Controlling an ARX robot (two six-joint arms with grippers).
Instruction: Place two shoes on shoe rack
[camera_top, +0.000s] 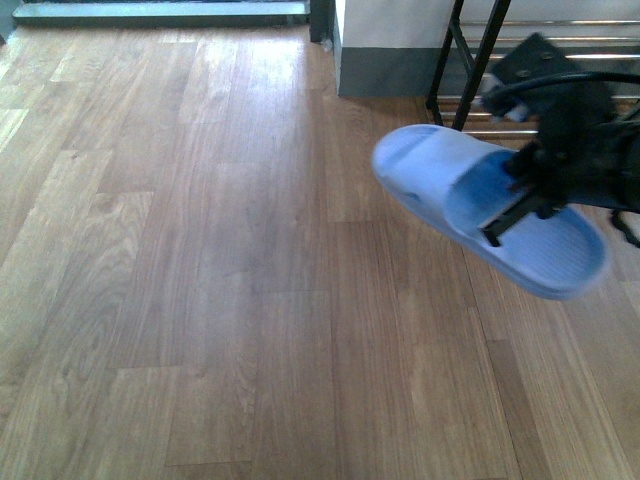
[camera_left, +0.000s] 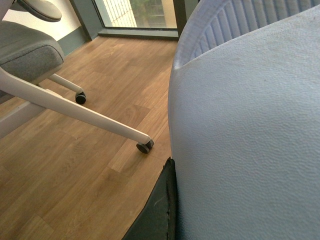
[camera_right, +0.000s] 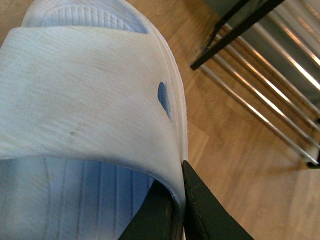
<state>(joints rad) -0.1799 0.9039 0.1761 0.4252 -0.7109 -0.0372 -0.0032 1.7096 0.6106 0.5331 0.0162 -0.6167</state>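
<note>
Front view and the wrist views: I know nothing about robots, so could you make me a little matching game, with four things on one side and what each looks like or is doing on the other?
Things:
1. pale blue slide
2. shoe rack
3. office chair
4. right hand

Descriptions:
A. black frame with chrome rods
B. shut on the slide's strap
C. up in the air, tilted, above the wooden floor
D. white legs on dark casters

Pairs: 1-C, 2-A, 3-D, 4-B

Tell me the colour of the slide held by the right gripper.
The slide is pale blue, seen best in the front view.
</note>
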